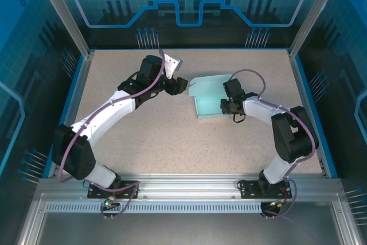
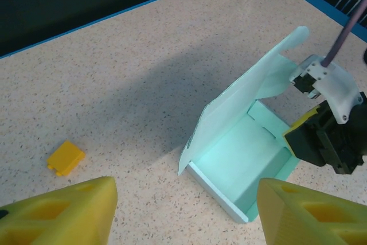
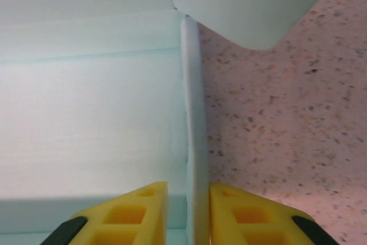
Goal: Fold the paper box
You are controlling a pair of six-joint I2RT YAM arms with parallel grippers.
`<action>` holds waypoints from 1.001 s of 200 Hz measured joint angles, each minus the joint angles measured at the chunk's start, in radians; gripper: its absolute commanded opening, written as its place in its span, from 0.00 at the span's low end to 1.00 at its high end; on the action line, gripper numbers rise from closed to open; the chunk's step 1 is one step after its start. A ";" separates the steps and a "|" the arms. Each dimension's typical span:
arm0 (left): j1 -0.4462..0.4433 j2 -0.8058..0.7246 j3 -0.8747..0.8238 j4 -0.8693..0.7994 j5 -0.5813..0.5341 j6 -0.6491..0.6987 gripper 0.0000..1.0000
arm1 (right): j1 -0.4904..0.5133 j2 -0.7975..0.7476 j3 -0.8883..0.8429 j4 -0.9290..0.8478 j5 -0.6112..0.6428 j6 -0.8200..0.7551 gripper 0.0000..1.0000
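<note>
The paper box (image 1: pixel 207 97) is light blue card, partly folded into an open tray with a tall flap standing on its far side. It sits on the speckled table at centre. In the left wrist view the paper box (image 2: pixel 246 159) lies just ahead, with my left gripper (image 2: pixel 186 210) open and nothing between its yellow fingers. That left gripper (image 1: pixel 181 83) hovers beside the box's left edge. My right gripper (image 1: pixel 225 106) is at the box's right wall. In the right wrist view the right gripper (image 3: pixel 188 199) straddles that wall (image 3: pixel 194 130), slightly open, with a small gap on the inner side.
A small orange-yellow bit (image 2: pixel 65 158) lies on the table to the left of the box. A blue rim (image 1: pixel 303 107) borders the table and metal posts stand at its back corners. Open table lies in front of the box.
</note>
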 measured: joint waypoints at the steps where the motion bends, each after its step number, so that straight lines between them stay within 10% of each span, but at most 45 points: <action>1: 0.002 -0.001 -0.003 0.002 0.000 -0.003 0.67 | 0.000 0.000 0.000 0.002 -0.004 0.001 0.28; 122: 0.216 0.008 -0.130 0.115 -0.004 -0.235 0.70 | 0.028 -0.093 -0.015 0.043 -0.100 0.016 0.48; 200: 0.255 0.348 0.060 0.088 -0.008 -0.281 0.70 | 0.029 -0.295 -0.057 0.036 -0.096 -0.027 0.57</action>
